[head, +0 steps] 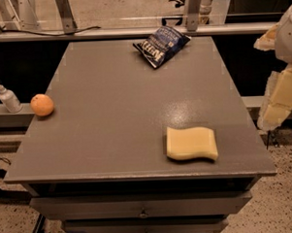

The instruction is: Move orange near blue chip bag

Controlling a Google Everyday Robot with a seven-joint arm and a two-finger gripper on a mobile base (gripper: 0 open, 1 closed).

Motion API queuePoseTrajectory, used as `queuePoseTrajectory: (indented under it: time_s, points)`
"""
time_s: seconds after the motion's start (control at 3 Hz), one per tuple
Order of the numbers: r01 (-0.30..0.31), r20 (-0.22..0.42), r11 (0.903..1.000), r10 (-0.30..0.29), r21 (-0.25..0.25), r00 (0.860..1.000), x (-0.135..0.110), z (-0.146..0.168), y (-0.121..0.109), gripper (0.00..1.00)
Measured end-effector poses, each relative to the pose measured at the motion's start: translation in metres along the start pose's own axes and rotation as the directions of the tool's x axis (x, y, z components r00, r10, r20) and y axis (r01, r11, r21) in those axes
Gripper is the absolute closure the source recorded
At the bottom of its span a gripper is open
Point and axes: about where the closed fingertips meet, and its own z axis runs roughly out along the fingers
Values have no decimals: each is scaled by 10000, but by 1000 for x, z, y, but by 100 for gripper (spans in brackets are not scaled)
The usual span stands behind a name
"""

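- Your pincer hangs off the right side of the bench; it is open and empty.
- Orange: left edge of the bench, just beside a bottle.
- Bag: far edge, well apart from the orange.
- Sponge: front right.

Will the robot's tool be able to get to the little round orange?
Probably yes, with a long stretch. The tool is off the right side of the grey table; the small round orange fruit sits at its left edge. Nothing stands between them: the wavy pale yellow sponge lies nearer the front.
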Motion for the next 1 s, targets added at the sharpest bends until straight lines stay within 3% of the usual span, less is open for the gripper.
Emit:
queuePoseTrajectory:
  time_s: [0.33, 0.67, 1.0]
  points:
    - [-6, 81, 10000, 6, 58, 10000, -1, 0, 0, 0]
    - [-57, 862, 9997, 77, -232, 9963, -13, 17, 5, 0]
    - [105, 2471, 9970, 89, -771, 9689, -44, 57, 6, 0]
